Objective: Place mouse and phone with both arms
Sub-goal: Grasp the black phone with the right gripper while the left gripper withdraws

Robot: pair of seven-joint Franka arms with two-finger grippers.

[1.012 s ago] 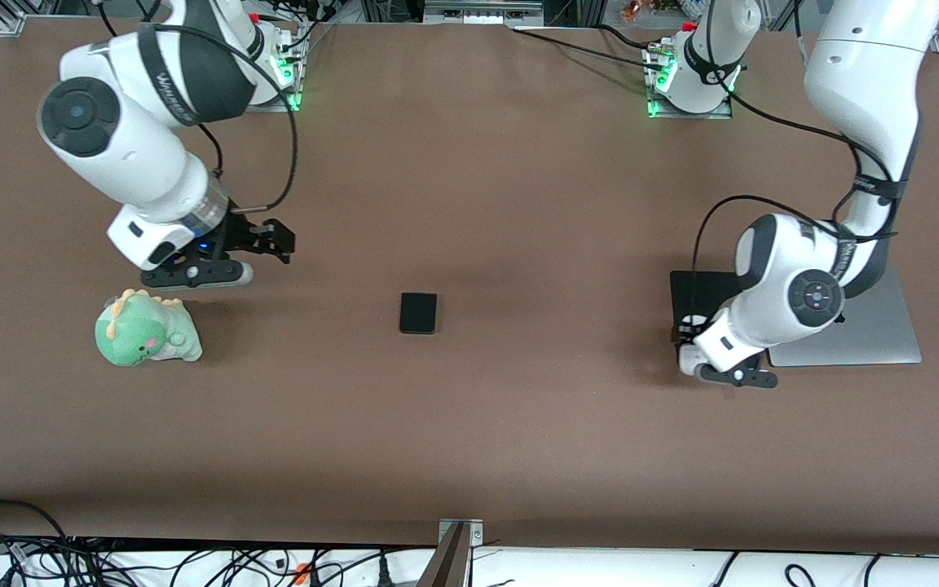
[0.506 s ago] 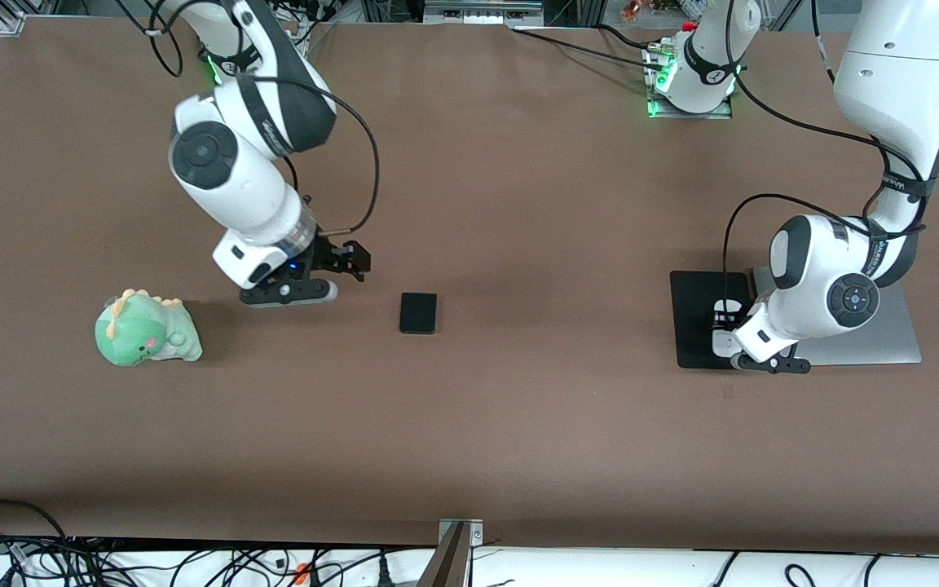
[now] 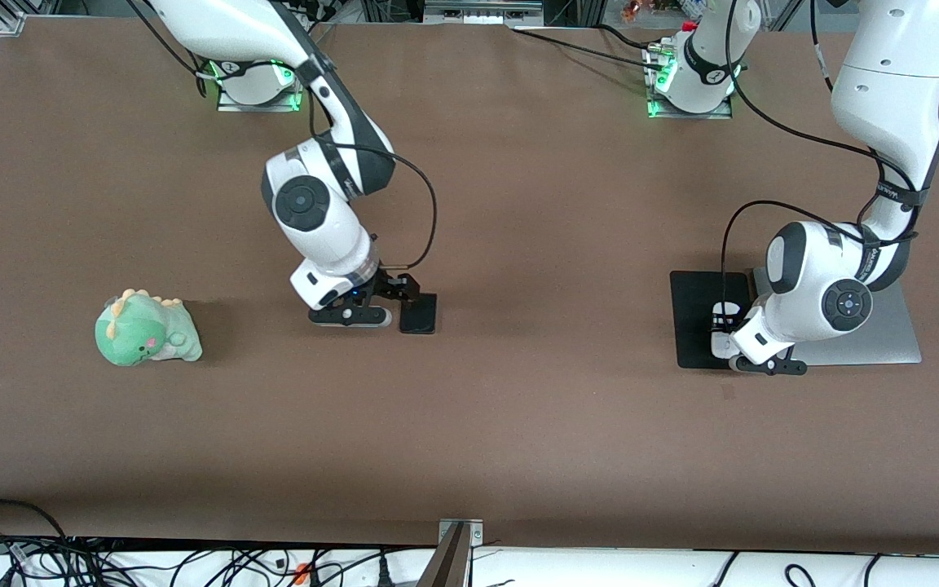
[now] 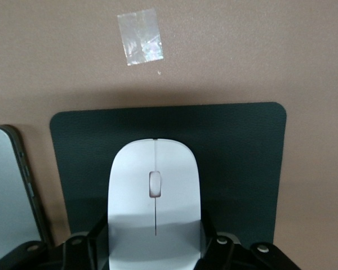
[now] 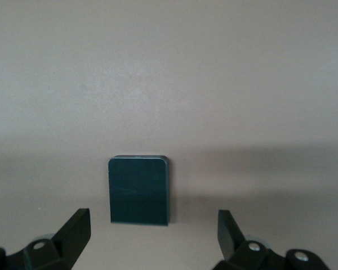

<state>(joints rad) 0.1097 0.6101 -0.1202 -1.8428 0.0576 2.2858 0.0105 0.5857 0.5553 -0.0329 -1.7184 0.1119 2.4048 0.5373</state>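
The left gripper point(image 4: 155, 247) is clamped across the mouse point(image 4: 155, 194), holding it low over the mouse pad point(image 4: 242, 152) for set-down. The right gripper point(image 5: 152, 236), fingers apart, is approaching the phone point(image 5: 139, 190) lying mid-table, still well above the table.

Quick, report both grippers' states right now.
Left gripper: shut on the mouse, over the mouse pad.
Right gripper: open, holding nothing, over the table beside the phone.
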